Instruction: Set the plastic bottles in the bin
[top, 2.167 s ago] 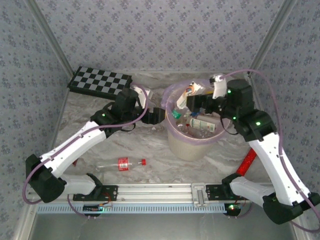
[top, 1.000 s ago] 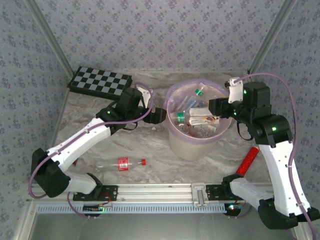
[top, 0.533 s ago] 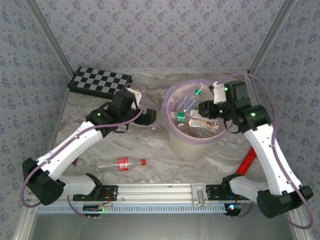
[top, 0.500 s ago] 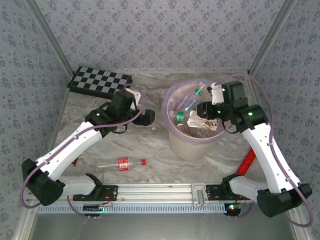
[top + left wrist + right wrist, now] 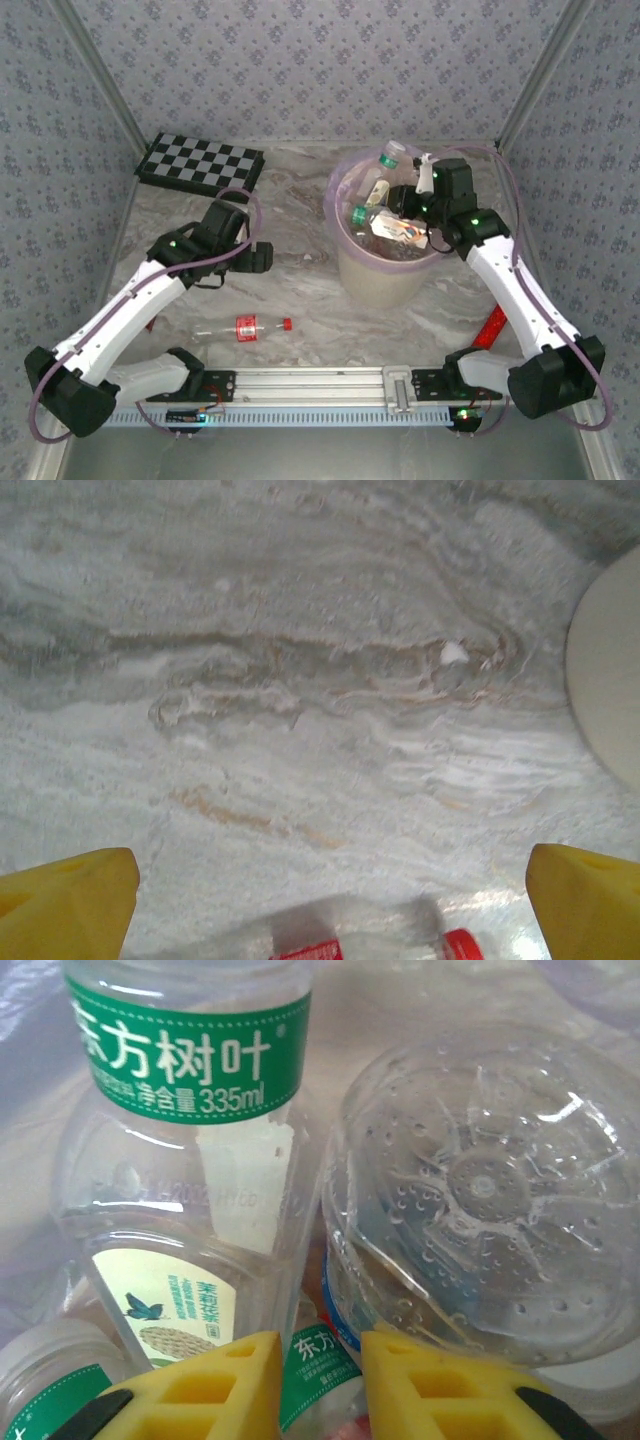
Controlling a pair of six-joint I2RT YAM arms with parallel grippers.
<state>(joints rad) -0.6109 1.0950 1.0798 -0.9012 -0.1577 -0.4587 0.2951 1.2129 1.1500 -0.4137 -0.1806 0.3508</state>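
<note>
One clear plastic bottle (image 5: 245,326) with a red label and red cap lies on the marble table in front of the arms. My left gripper (image 5: 256,257) hangs above and behind it, jaws wide open. In the left wrist view its yellow fingertips (image 5: 66,904) flank the bottle's red label (image 5: 310,948) at the bottom edge. The bin (image 5: 385,275) holds several bottles. My right gripper (image 5: 400,205) reaches into it. In the right wrist view, the right gripper (image 5: 320,1390) has its jaws close together around a green-labelled bottle (image 5: 322,1365); whether they pinch it is unclear.
A chequered board (image 5: 200,163) lies at the back left. A red cylinder (image 5: 491,326) lies on the table under the right arm. The bin's cream wall (image 5: 612,680) shows at the right edge of the left wrist view. Wallpapered walls close in three sides.
The left arm has drawn back from the bin toward the near left, over the table bottle. The right gripper has gone deeper into the bin and its jaws have narrowed.
</note>
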